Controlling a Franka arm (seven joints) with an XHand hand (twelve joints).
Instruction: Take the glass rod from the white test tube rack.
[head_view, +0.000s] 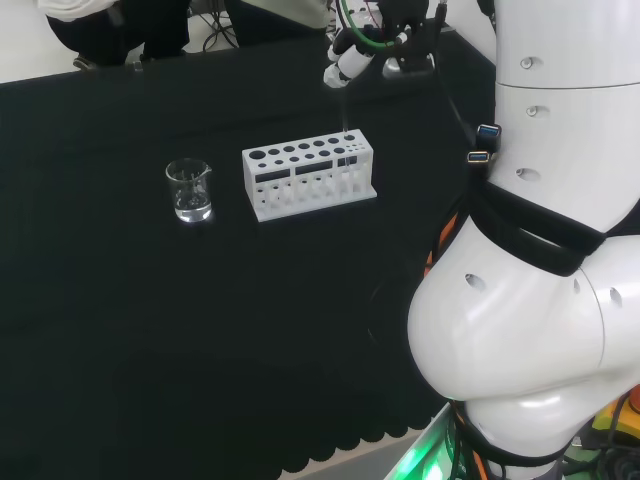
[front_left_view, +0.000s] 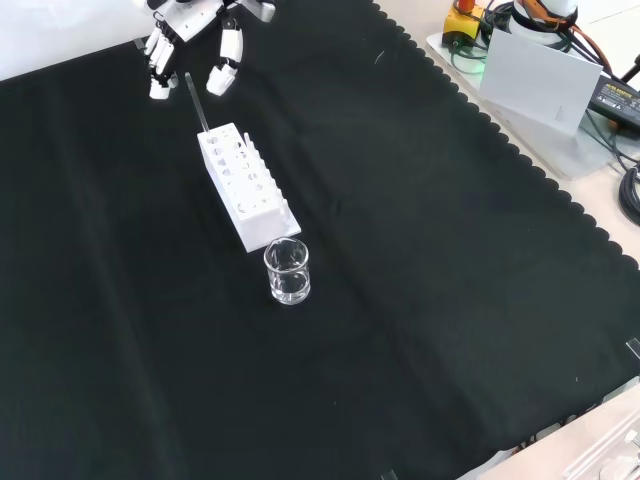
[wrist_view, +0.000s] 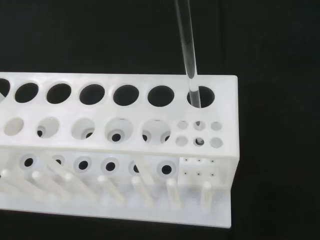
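One glass rod (front_left_view: 196, 104) stands in the rack (front_left_view: 243, 187); the hand (front_left_view: 190, 30) hovers above, fingers relaxed.

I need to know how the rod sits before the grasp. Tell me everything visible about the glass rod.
The glass rod is a thin, clear, straight stick. It stands nearly upright, leaning slightly, in the end hole of the back row of the white test tube rack. Its upper part rises above the rack. In the front view the hand hovers above, not touching it.

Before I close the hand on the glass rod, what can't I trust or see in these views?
- Glass rod: upper end cut off in the wrist view; a faint line in the head view.
- Hand: palm cut off in the front view; contact with the rod unclear.
- Beaker: contents unreadable through clear glass.
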